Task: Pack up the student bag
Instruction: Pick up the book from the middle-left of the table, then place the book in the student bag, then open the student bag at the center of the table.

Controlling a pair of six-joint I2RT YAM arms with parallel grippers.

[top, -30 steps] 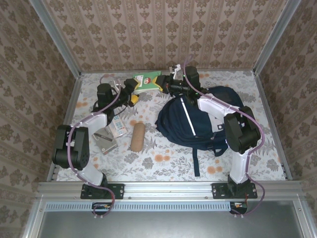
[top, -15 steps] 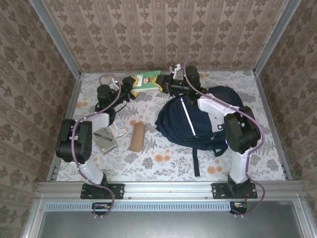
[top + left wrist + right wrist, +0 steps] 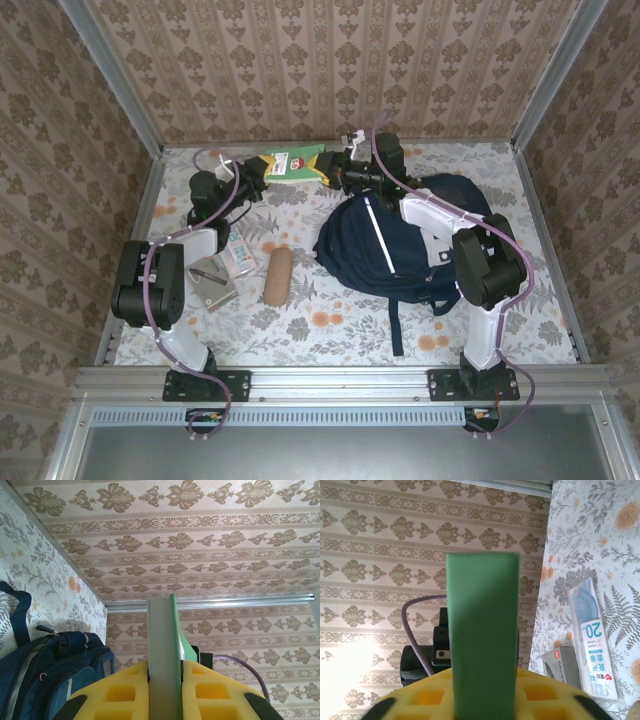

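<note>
A: Status? What've u got?

B: Both sets of fingers are clamped on 1 thing: the green book (image 3: 293,164), at 12 o'clock of the table (image 3: 330,330). My left gripper (image 3: 165,692) pinches its 9 o'clock end, yellow pads (image 3: 122,692) tight on both faces. My right gripper (image 3: 482,700) pinches the 3 o'clock end the same way.

A: & the student bag?

B: The student bag (image 3: 400,245) lies flat at abt 3 o'clock of table centre, at 4 o'clock from the book. My right arm (image 3: 430,215) crosses over it & a strap (image 3: 397,325) trails toward 6.

A: Anything in it?

B: Can't tell. A zip pull (image 3: 44,628) shows on my left wrist cam, but open vs shut I can't say, & I see nothing inside. The loose stuff sits out on the table at 8–9 o'clock: pack marked 20 (image 3: 592,640), grey box (image 3: 210,283), tan roll (image 3: 278,276). None of it is in the bag.

A: Risks?

B: Biggest imo: 2 arms on 1 thin book. If they move out of sync it bends, or twists out of a pinch. If 1 side lets go while the other only has the tip, it droops & drops. If the bag's mouth is shut, the book just rams fabric & shoves the bag. And my right arm could snag that strap & drag the bag
</note>
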